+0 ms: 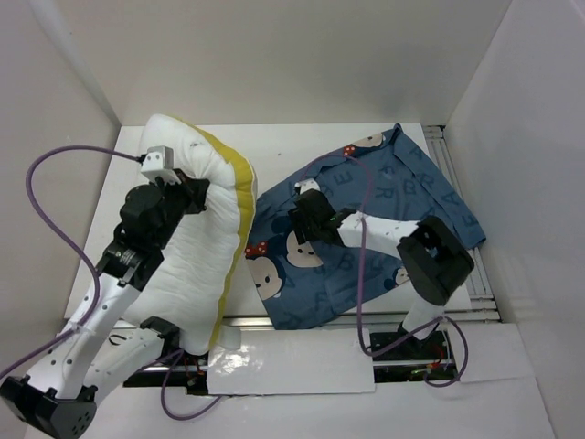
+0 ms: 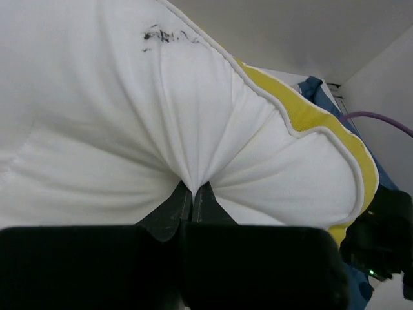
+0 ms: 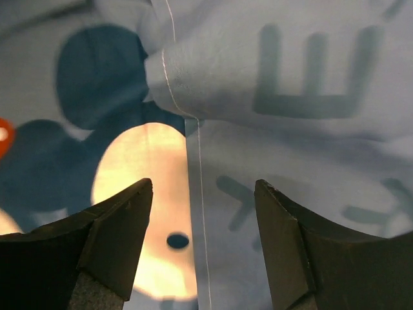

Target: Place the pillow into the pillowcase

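Pillow white, yellow-edged, pinched by left claw, right claw apart over blue pillowcase

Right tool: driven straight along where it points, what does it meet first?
The pillowcase: its stitched fold edge sits ahead of the right tool, between open jaws. Looks close; depth unclear.

A white worktop is enclosed on three sides by plain white wall panels. An aluminium rail is fitted along its near edge, a second rail along its right edge. A glossy white sheet is laid before the near rail.
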`<state>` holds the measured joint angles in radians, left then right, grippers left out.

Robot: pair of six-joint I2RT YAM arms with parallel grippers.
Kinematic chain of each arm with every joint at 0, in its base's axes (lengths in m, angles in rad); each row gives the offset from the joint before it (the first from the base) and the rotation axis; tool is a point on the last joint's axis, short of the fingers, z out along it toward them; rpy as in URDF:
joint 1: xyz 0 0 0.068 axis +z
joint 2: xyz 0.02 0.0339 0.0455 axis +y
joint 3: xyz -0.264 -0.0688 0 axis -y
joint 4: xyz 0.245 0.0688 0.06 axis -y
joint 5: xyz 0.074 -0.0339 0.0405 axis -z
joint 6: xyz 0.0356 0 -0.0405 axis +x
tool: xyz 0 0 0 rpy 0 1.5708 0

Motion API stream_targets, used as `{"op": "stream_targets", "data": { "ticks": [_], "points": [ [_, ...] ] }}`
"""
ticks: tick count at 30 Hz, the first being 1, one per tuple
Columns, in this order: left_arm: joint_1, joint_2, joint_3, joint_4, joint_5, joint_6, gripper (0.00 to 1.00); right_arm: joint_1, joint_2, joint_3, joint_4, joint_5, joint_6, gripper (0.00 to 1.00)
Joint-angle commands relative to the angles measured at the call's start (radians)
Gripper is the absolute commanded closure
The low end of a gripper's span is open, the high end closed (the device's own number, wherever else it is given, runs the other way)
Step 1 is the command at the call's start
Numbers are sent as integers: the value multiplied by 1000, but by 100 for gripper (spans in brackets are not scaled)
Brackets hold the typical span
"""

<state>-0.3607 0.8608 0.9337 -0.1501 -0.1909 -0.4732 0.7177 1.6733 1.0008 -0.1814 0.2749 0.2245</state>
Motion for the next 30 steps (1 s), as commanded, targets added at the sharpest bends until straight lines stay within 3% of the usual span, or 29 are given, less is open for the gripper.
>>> {"op": "stream_targets", "data": {
  "ticks": [1, 6, 9, 10, 13, 18, 25, 30],
  "points": [
    [-10, -31, -91, -9, 109, 8, 100, 6, 80, 44, 86, 47, 29, 29],
    [-30, -95, -183, 23, 156, 18, 100, 6, 166, 93, 74, 73, 29, 29],
    [-30, -114, -205, 38, 176, 18, 100, -3, 189, 111, 47, 119, 70, 36],
    [-30, -126, -205, 38, 176, 27, 100, -3, 189, 111, 33, 147, 91, 49],
    [-40, -144, -214, 38, 176, 50, 100, -14, 189, 111, 14, 168, 113, 72],
    [-40, -144, -236, 47, 202, 73, 100, -23, 163, 111, -7, 193, 122, 100],
    [-63, -126, -236, 57, 335, 160, 100, -23, 40, 146, -68, 141, 110, 100],
    [-191, -117, -315, 90, 453, 169, 100, -73, -35, 203, -179, -6, 119, 100]
  ]
}}
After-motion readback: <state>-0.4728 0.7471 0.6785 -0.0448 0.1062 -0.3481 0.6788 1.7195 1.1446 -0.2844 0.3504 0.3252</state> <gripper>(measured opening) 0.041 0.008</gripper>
